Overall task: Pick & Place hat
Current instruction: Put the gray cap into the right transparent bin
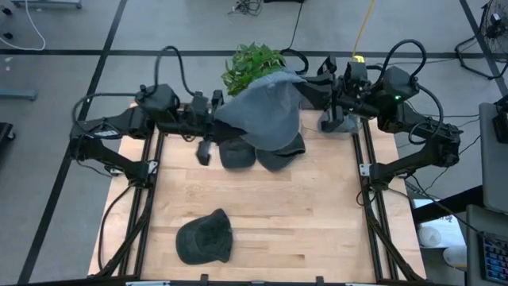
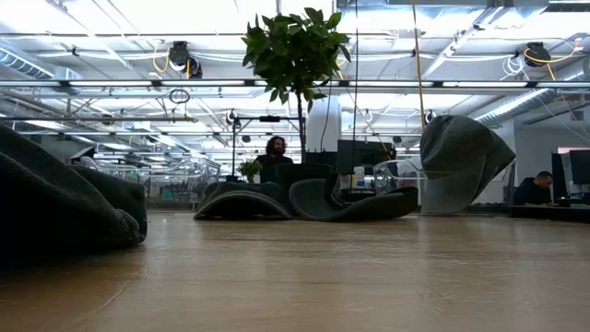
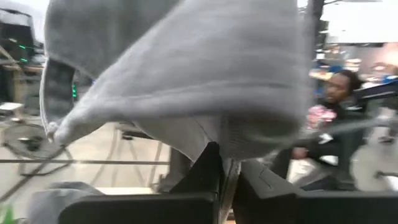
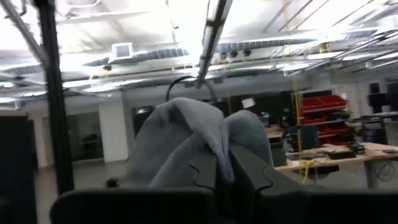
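Two grippers pinch one light grey hat [image 1: 266, 111] between them, held up in the air over the far middle of the desk [image 1: 317, 214], above a pair of dark hats [image 1: 262, 152] lying on the wood. Left gripper [image 1: 216, 111] has its fingers pressed on the hat's near-left edge, fabric caught between the pads in the left wrist view [image 3: 221, 168]; right gripper [image 1: 305, 89] clamps the opposite edge, cloth bunched around its fingers [image 4: 217, 165]. Hat looks soft and light, woven, crown sags and folds under its own weight, only the brim stiff enough to hold shape, so it drapes from the two pinch points. Not fragile, not slippery; likely to slump or twist when one side lets go. Best hold judged to be the thicker rim band, deep between the pads, not the thin crown. Another dark green hat [image 1: 204, 237] sits on the near-left of the desk, well apart. Potted plant [image 1: 252, 63] stands just behind the lifted hat. People sit in the room beyond.
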You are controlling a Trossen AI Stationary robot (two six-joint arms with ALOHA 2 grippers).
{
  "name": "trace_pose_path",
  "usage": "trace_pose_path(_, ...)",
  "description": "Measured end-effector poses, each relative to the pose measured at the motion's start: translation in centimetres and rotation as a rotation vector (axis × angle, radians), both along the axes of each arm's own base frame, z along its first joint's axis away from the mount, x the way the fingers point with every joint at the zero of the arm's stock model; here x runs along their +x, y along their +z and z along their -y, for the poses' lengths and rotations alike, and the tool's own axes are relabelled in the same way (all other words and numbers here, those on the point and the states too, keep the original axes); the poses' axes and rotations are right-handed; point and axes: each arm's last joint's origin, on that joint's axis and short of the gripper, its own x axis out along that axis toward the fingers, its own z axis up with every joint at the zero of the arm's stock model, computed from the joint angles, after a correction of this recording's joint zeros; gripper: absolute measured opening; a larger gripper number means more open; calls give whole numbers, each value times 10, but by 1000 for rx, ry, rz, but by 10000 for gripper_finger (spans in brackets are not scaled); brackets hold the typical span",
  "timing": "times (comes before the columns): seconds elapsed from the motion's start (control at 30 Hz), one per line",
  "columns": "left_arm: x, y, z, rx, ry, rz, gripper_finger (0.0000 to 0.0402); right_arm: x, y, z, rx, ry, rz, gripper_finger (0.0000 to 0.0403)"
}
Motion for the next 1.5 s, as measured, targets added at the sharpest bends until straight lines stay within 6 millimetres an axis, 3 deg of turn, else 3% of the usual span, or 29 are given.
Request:
trace_pose_path(0.3, -47, 10, -3, -96, -201, -86, 9, -14, -2, -11, -2, 348, -99, 81)
trace_pose_path(0.5, -63, 10, -5, -168, -316, -149, 9, -16, -10, -13, 66, 393, -195, 138)
trace_pose_path(0.7, -66, 6, -5, -267, -445, -236, 9, -14, -11, -12, 104, 400, -203, 189)
trace_pose_path(0.9, -69, -4, -5, -354, -507, -370, 9, -9, -14, -7, 293, 437, -240, 223)
trace_pose_path(1.27, -70, -8, -2, -431, -560, -451, 9, 19, -41, 8, 450, 436, -427, 231)
trace_pose_path(1.5, -48, -19, -5, -448, -552, -501, 9, 30, -48, 19, 489, 478, -456, 226)
